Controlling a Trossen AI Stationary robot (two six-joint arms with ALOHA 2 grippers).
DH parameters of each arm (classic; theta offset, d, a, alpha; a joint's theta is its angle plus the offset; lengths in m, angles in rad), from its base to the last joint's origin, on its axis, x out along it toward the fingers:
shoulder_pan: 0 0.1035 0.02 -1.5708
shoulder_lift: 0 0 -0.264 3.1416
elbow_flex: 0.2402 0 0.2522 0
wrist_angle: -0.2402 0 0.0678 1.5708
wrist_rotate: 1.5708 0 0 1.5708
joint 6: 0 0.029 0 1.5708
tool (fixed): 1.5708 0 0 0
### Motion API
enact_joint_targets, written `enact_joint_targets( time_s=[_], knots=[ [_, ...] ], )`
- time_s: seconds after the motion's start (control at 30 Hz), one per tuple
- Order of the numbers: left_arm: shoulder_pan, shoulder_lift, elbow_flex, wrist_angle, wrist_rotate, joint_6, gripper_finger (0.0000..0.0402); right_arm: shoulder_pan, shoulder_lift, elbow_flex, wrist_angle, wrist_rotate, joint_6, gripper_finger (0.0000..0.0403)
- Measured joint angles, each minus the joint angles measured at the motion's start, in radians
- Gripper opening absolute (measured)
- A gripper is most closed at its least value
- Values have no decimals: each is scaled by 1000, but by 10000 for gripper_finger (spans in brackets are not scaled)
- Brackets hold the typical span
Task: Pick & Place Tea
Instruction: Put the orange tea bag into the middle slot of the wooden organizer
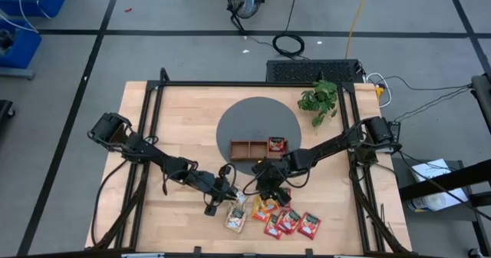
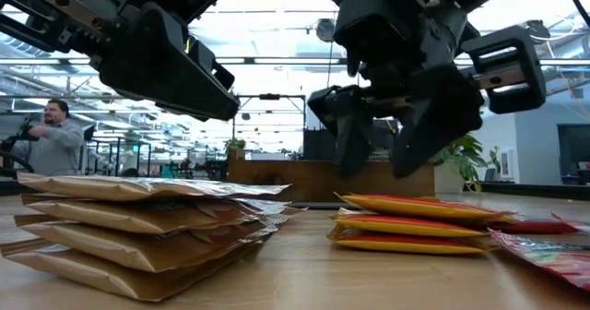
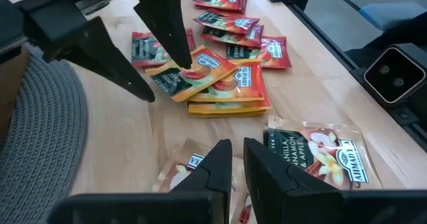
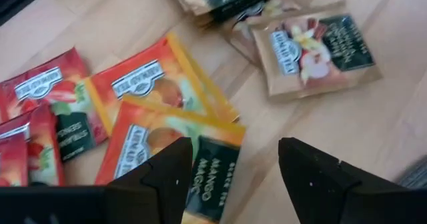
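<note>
My right gripper (image 4: 230,171) hangs spread wide just above the flat orange-yellow mango sachets (image 4: 170,144) stacked on the pale wooden table (image 1: 184,112). My left gripper (image 3: 237,164) sits over the cream-white vanilla sachets (image 3: 320,154), fingers almost pressed together, nothing pinched that I can see.

Tea: one red sachet (image 1: 276,143) already in the right compartment of the brown three-compartment wooden tray (image 1: 247,147), on the grey round mat (image 1: 257,116). The rest lie near the front edge — cream pile, orange pile, red strawberry-looking sachets (image 1: 295,223) beyond.

Risks, as I judge them:
- Orange sachets overlap – closing on the stack edge could lift two or drag the lower one.
- They lie flat; my fingertips may skid off and shove the pile into the red ones.
- My two grippers are close together; reaching sideways could clip the other arm.

Readable print: "AHMAD TEA" logo on the packs, "MANGO" on the orange one's dark green end, "VANILLA, CINNAMON & APPLE" on the cream one. Red labels are only partly readable: "STRAWB… SENS…".
</note>
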Motion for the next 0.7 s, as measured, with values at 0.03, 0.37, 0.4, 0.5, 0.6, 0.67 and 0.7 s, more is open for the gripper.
enact_joint_targets(
  time_s=[0.03,0.37,0.4,0.5,0.6,0.67,0.7],
  knots=[
    [2,0,0,0,0,1,47,0,0,0,8,0,-3,206],
    [4,0,0,-19,0,1,47,-13,75,0,35,-79,-2,205],
    [4,0,0,-19,0,1,47,-12,76,0,35,-79,-2,205],
    [4,0,0,-23,0,1,47,-12,74,1,44,-79,-2,205],
    [4,0,0,-23,0,0,47,-13,75,1,23,-75,-7,205],
    [4,0,0,-24,0,0,47,-10,75,1,3,-39,-14,205],
    [4,0,0,-24,0,0,46,-10,74,1,0,-19,-12,205]
  ],
)
